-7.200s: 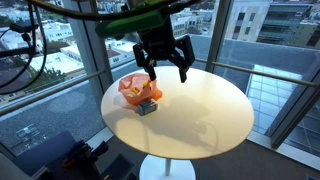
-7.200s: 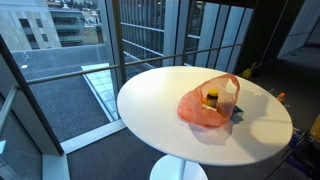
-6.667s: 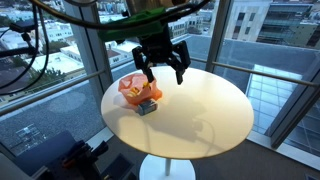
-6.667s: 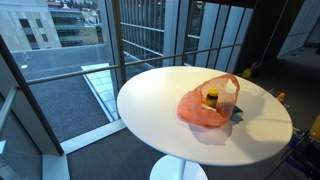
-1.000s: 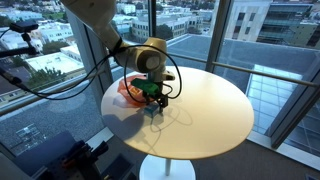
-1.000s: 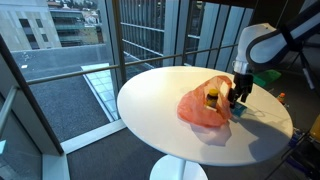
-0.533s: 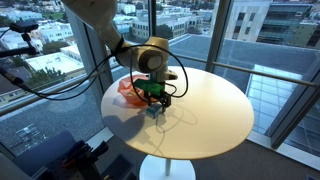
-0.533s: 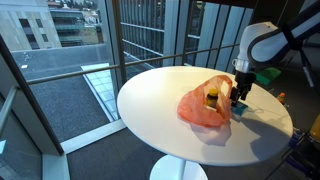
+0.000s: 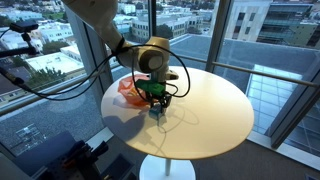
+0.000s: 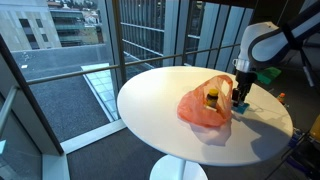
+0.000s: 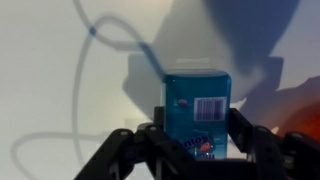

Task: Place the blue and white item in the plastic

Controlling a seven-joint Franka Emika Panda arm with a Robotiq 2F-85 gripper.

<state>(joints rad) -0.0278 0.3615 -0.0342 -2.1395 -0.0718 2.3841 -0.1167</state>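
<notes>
The blue and white item [image 11: 197,105] is a small teal box with a barcode. It sits between my gripper's [image 11: 198,132] two black fingers [image 11: 150,138], which press against both its sides. In both exterior views the gripper [image 9: 154,103] [image 10: 239,99] is low over the white table, just beside the orange translucent plastic container [image 9: 128,90] [image 10: 200,110]. The box [image 9: 156,112] [image 10: 240,108] shows at the fingertips, outside the container. I cannot tell whether it still touches the table.
A yellow-green item [image 10: 211,98] stands inside the orange container. The round white table [image 9: 215,110] [image 10: 155,100] is ringed by glass walls and window frames. A cable's shadow curves across the tabletop [image 11: 60,120].
Seconds ago the gripper hung open high above the table. Over the last second it has stayed low at the box and edged slightly away from the container.
</notes>
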